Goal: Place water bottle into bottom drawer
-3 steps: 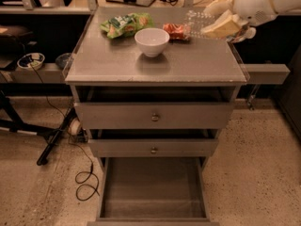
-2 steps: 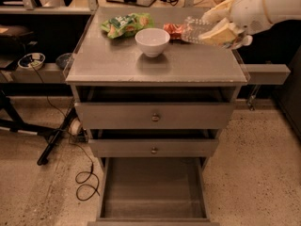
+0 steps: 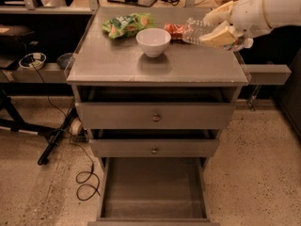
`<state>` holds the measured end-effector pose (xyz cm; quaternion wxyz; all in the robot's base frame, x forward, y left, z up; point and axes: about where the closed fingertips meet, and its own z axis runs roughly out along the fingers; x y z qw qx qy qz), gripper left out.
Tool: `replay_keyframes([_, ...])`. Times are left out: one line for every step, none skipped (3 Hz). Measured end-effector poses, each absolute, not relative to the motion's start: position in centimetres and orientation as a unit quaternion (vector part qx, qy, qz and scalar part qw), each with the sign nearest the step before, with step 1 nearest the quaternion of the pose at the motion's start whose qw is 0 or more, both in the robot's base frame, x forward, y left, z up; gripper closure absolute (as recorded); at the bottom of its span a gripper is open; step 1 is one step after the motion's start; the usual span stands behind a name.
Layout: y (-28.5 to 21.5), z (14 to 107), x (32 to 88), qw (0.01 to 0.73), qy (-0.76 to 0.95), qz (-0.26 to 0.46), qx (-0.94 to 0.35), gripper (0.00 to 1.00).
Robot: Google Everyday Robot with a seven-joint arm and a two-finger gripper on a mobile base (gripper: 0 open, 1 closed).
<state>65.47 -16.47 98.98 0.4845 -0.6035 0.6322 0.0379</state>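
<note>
**Bottle held level in my grip**

The water bottle (image 3: 195, 31) already lay nearly level a second ago. It still lies nearly level over the far right of the cabinet top (image 3: 155, 67), its long axis left to right and its free end towards the red snack packet (image 3: 173, 29). My gripper (image 3: 214, 27) is clamped on its right part. I judge the carry down to the open bottom drawer (image 3: 153, 185) comes next.

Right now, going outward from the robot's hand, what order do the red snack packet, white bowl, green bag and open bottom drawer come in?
The hand, at the back right of the cabinet top, is shut on the water bottle.
1. Red snack packet, just left of it.
2. White bowl, centre of the top.
3. Green bag, back left.
4. Bottom drawer, far below, pulled open.
</note>
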Motion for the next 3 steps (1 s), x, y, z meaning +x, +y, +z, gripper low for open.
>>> replay_keyframes([-16.5,97.2,64.5,0.508,0.643,0.044,-0.571,1.0])
replay_keyframes([-16.2,94.9,63.5,0.522,0.653,0.053,-0.546,1.0])
replay_keyframes([-16.0,92.5,62.5,0.521,0.662,0.079,-0.534,1.0])
